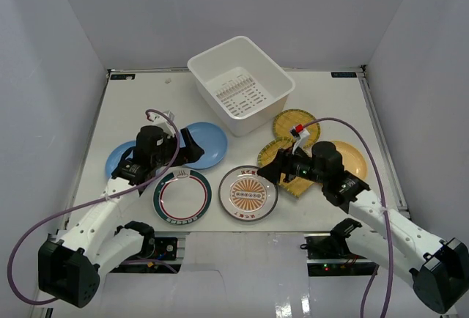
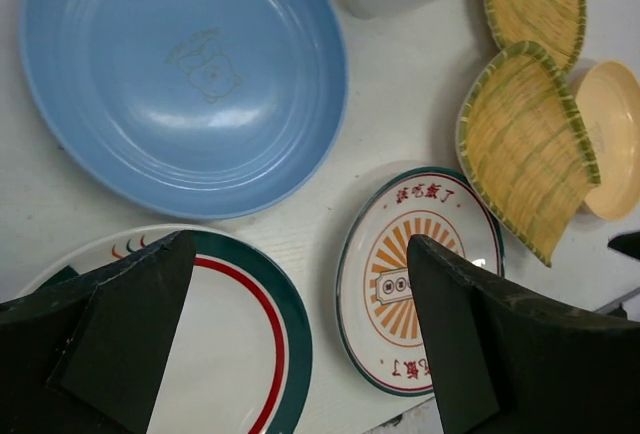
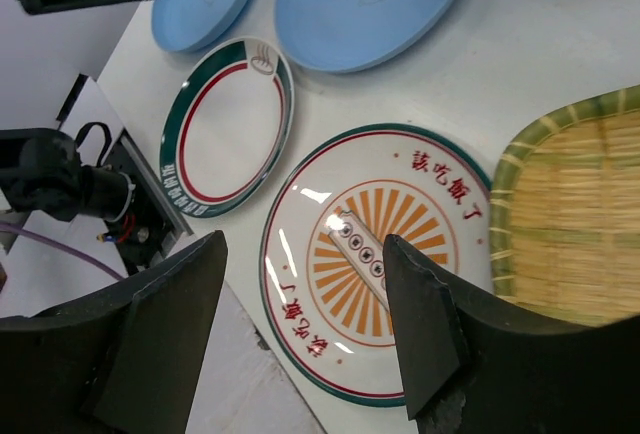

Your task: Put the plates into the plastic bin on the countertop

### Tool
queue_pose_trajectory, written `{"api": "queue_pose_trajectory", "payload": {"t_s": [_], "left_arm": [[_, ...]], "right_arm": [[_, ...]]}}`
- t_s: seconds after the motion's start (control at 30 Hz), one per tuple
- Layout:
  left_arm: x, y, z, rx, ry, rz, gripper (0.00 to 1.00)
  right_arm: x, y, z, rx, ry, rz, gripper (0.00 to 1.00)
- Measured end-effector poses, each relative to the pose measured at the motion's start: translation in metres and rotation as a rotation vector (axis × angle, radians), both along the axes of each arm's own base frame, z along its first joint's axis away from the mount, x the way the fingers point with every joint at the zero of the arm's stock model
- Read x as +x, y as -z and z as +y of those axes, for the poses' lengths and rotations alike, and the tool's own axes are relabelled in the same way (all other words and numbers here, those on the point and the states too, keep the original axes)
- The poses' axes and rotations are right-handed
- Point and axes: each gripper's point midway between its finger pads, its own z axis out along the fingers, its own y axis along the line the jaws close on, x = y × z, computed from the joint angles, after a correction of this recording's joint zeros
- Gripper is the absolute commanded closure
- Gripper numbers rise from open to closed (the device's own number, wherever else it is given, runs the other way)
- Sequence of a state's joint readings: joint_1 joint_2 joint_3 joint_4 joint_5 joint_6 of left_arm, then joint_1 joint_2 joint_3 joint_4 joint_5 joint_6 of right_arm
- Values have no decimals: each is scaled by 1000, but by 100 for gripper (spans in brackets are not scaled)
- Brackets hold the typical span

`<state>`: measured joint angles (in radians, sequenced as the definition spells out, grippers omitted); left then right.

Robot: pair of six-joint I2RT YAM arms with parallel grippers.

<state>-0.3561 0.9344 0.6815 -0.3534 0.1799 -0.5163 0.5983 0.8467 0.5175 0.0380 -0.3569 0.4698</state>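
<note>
The white plastic bin stands at the back centre. Two blue plates lie left of centre, with a green-and-red-rimmed plate and an orange sunburst plate near the front edge. My left gripper hovers open and empty over the larger blue plate and the green-rimmed plate. My right gripper is open and empty above the right side of the sunburst plate.
Two woven bamboo plates and a tan plate lie right of centre, partly under the right arm. The bamboo plate lies just beside the sunburst plate. White walls close in the table on both sides.
</note>
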Motion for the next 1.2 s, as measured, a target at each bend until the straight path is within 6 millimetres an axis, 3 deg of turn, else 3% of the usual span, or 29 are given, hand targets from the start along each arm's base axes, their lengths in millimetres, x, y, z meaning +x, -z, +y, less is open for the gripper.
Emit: {"api": "queue_pose_trajectory", "payload": {"t_s": [0.1,0.3,0.53,0.73,0.87,1.03,1.17,1.2], "left_arm": [[5,9,12,51,-64,19,3],[27,38,46,168,-249,113,11],[64,72,93,236,-436,244,18],[99,88,90,260,-433,288,24],[112,102,89,286,-420,308,26],[113,129,91,326,-405,368,29],[116,135,91,333,-395,374,40],[118,136,91,331,-391,372,47]], "right_arm": [[-18,14,7,16,-13,22,32],[-47,58,-5,67,75,151,33],[-56,85,-14,100,166,236,37],[-61,119,-23,64,221,321,38],[-60,119,-20,76,232,338,40],[-57,116,-23,81,258,321,39],[-53,112,-31,69,302,294,37],[-51,112,-33,67,315,287,36]]}}
